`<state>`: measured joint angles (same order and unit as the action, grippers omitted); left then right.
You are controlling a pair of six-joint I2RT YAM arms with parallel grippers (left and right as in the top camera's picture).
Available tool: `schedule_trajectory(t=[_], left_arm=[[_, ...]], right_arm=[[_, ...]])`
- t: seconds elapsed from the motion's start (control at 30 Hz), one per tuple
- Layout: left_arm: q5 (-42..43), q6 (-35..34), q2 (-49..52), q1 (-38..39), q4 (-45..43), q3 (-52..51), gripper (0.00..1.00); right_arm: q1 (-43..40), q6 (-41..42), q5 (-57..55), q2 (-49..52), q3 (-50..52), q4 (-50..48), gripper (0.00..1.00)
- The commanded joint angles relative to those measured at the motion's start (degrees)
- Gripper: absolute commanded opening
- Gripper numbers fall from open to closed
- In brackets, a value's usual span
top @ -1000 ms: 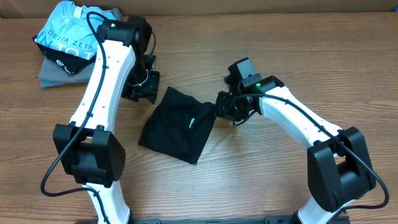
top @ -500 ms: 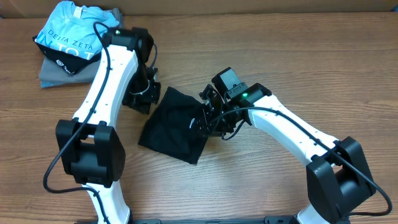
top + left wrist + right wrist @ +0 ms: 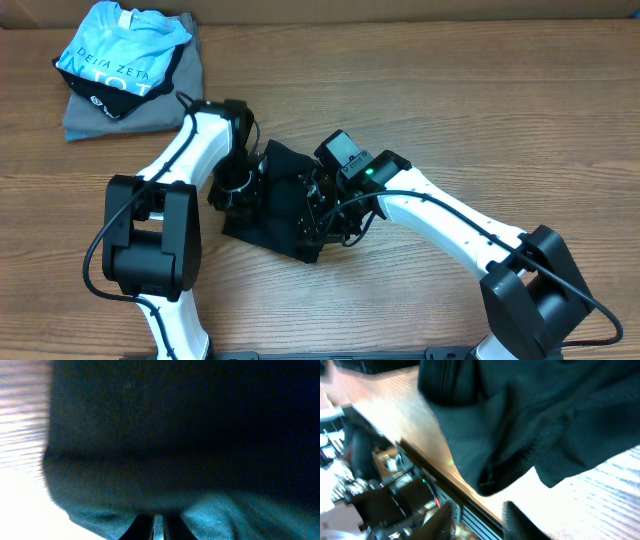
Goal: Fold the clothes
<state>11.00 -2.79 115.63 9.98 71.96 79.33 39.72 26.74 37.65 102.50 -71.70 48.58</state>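
The clothes [image 3: 283,178], a black T-shirt partly folded into a rough diamond, lie at the middle of the wooden table [image 3: 450,110]. My left gripper [image 3: 240,187] sits low on its left edge. In the left wrist view dark cloth [image 3: 165,435] fills the frame and puckers toward the left gripper [image 3: 157,531], whose jaws are pressed together on it. My right gripper [image 3: 312,208] hovers over the shirt's right half. In the right wrist view the right gripper [image 3: 480,519] stands open, with a folded edge of the cloth [image 3: 530,430] beyond the tips and nothing between them.
A light blue shirt with white lettering [image 3: 115,50] lies on a grey folded shirt [image 3: 150,110] at the table's back left corner. The two arms come close together over the black shirt. The table's front edge [image 3: 427,467] shows in the right wrist view.
Both arms have moved inward onto the black shirt. The left gripper came down on its left edge and shut. The right gripper slid left from the shirt's right corner to over its middle.
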Motion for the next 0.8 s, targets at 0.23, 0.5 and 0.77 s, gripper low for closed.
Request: schedule_trajectory(t=[0.23,0.5,0.77], left_arm=[[-2.40,-0.44,-0.04,-1.09,-0.72,-2.19,0.09],[-0.68,0.09,-0.37,-1.11,5.99,7.61,0.14],[-1.40,0.24,-0.42,-1.16,9.60,14.45,0.16]], right_arm=[[-0.20,4.39,-0.63,0.50,5.03,-5.11,0.46],[-0.17,4.39,0.17,0.50,5.03,-9.73,0.57],[1.53,5.55,-0.35,0.50,5.51,-15.82,0.38]])
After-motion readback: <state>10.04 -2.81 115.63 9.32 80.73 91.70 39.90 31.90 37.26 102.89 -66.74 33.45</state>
